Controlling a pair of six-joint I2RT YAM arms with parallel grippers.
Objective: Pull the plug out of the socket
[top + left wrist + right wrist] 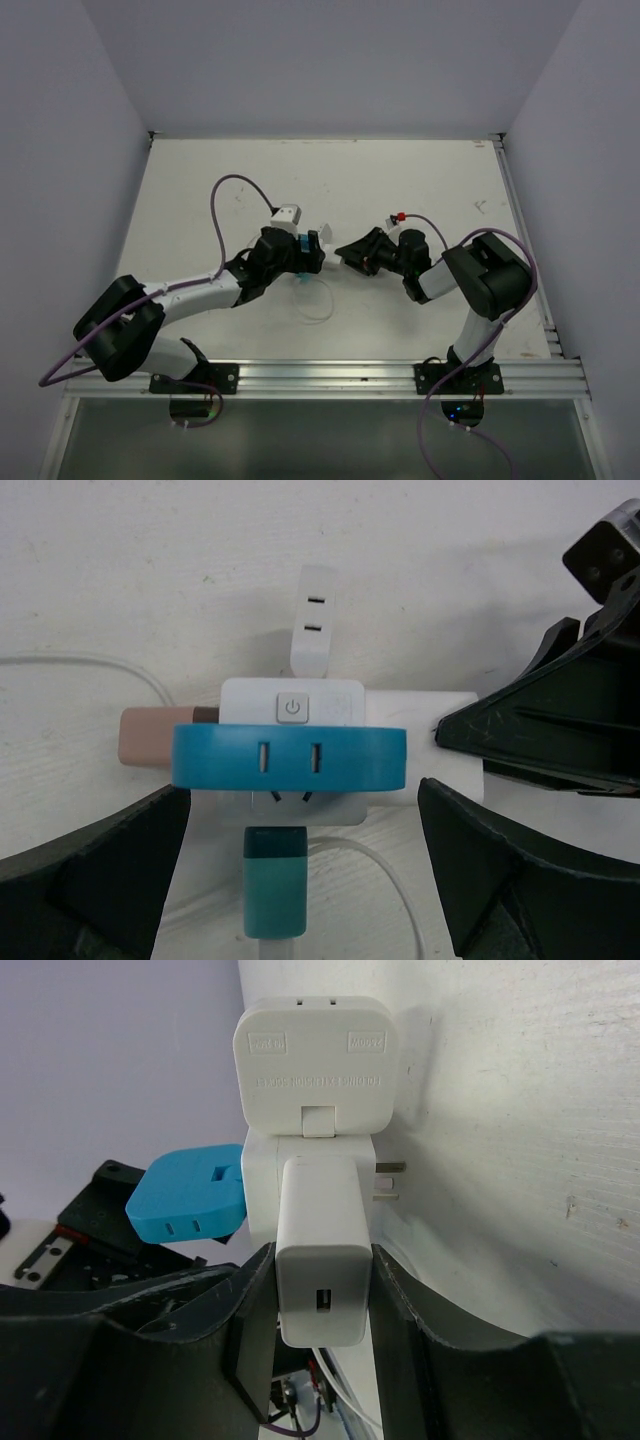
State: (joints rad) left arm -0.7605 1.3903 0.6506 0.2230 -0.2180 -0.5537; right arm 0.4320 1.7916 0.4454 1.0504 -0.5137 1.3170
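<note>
Right wrist: right claw (320, 1260) pinches the white plug (322, 1222), socket (260, 1185) just beyond its tips.

A lab test cell: white table (420, 180), plain enclosing walls (90, 100), aluminium mounting rail (330, 375).

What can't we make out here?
- Top external: socket too small, mostly screened by left gripper and right gripper.
- Right wrist: USB charger body hides its own seating in the socket.
- Left wrist: blue plug covers most of the socket's face; cable of teal plug runs off the bottom edge.
</note>
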